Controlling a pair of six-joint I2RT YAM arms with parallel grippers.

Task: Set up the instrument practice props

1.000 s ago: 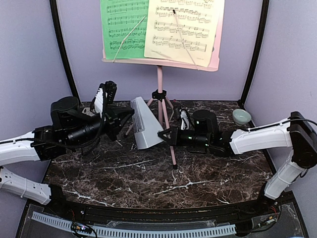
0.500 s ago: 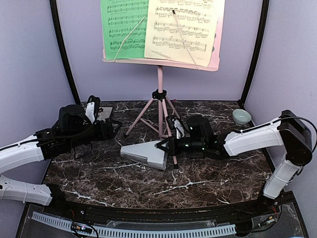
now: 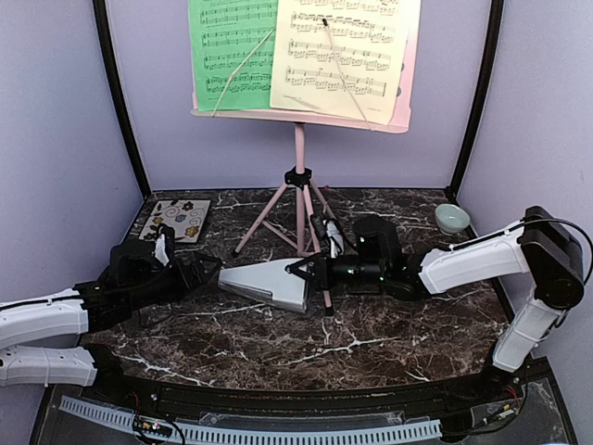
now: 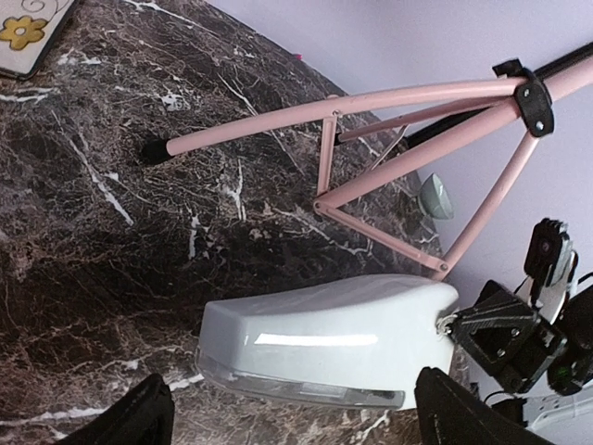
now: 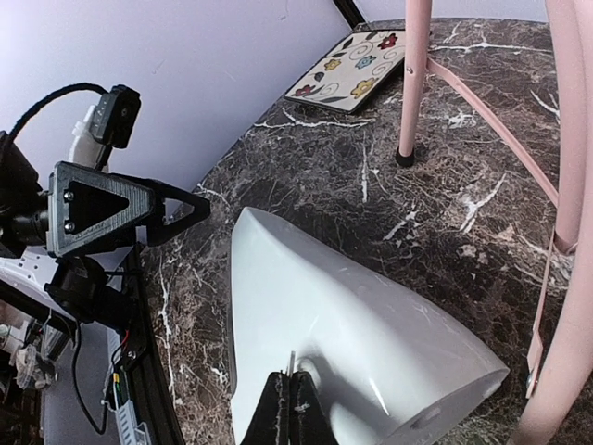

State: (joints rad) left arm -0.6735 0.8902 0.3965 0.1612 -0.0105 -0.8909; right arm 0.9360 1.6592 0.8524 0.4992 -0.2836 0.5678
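Note:
The grey-white pyramid metronome [image 3: 267, 283] hangs on its side above the marble table, narrow end pointing left. My right gripper [image 3: 302, 271] is shut on a thin metal pin on the metronome's [image 5: 352, 343] flank, near its wide base; the right gripper [image 5: 296, 408] shows its tips pressed together. My left gripper [image 3: 209, 270] stands open just left of the narrow end, not touching it. From the left wrist the metronome [image 4: 324, 334] lies ahead of the spread left gripper [image 4: 296, 422]. Behind stands the pink music stand [image 3: 299, 153], carrying a green page [image 3: 232, 46] and a pale-yellow page [image 3: 343, 46].
A flower-patterned card [image 3: 176, 221] lies flat at the back left. A small pale-green bowl [image 3: 451, 218] sits at the back right. The stand's tripod legs [image 4: 389, 97] spread over the table just behind the metronome, one leg [image 3: 324, 297] reaching forward past my right gripper.
The metronome stood upright in my left gripper a second ago; it now hangs tipped on its side. The left gripper opened and drew back to the near left.

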